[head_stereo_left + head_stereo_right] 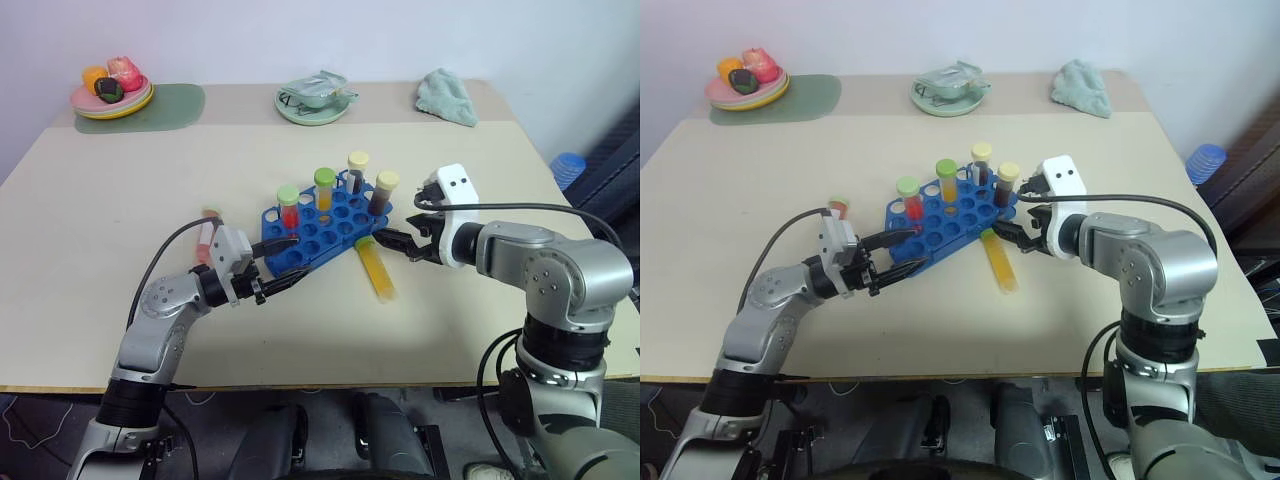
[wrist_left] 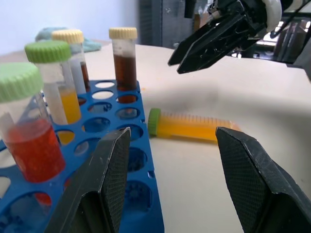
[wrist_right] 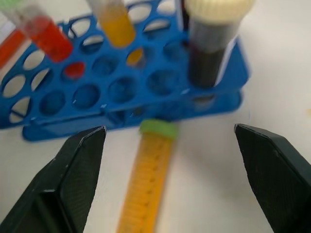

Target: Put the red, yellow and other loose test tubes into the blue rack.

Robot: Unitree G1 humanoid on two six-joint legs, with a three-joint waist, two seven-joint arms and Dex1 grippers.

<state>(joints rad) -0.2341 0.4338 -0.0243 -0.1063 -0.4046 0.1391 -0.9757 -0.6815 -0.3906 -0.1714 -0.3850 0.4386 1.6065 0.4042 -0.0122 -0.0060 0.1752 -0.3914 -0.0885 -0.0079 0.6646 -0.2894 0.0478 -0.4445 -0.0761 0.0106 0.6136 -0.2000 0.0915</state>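
Beige tabletop [image 1: 120, 200] carries the rack [image 1: 318, 232] at centre, four tubes upright in it. Yellow tube [image 1: 378, 270] lies flat, cap touching the rack's right edge. Right gripper [image 1: 392, 240], wide and empty, should straddle it mid-barrel. Left gripper [image 1: 281, 263], half-open and empty, flanks the rack's near-left corner.

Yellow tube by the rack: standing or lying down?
Lying down. The yellow tube lies flat on the table, out of the rack, its green cap toward the rack's edge.
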